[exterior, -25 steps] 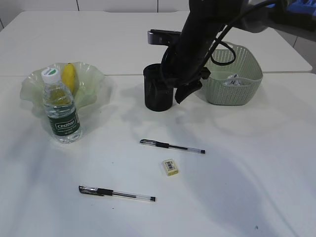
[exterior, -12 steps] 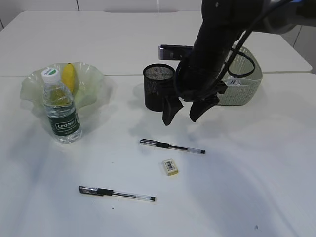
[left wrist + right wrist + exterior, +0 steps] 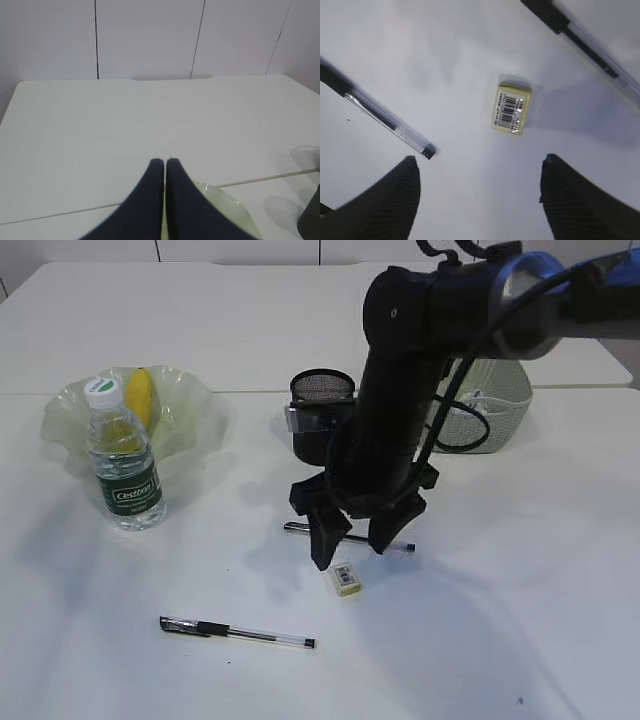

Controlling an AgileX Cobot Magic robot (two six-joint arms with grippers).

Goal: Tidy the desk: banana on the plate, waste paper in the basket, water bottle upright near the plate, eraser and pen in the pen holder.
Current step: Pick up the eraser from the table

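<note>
My right claw (image 3: 349,537) hangs spread wide over the eraser (image 3: 345,578), not touching it; eraser flat on the desk (image 3: 520,620) between two pens, one (image 3: 236,631) nearer me, one (image 3: 398,545) under the arm. Left claw (image 3: 165,167) pinched closed, empty, above the plate (image 3: 230,212).

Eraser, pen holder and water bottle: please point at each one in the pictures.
eraser (image 3: 511,110), right wrist view, on its barcode label.
pen holder (image 3: 321,386), exterior view, on its mesh rim.
water bottle (image 3: 124,455), exterior view, on its body.
</note>
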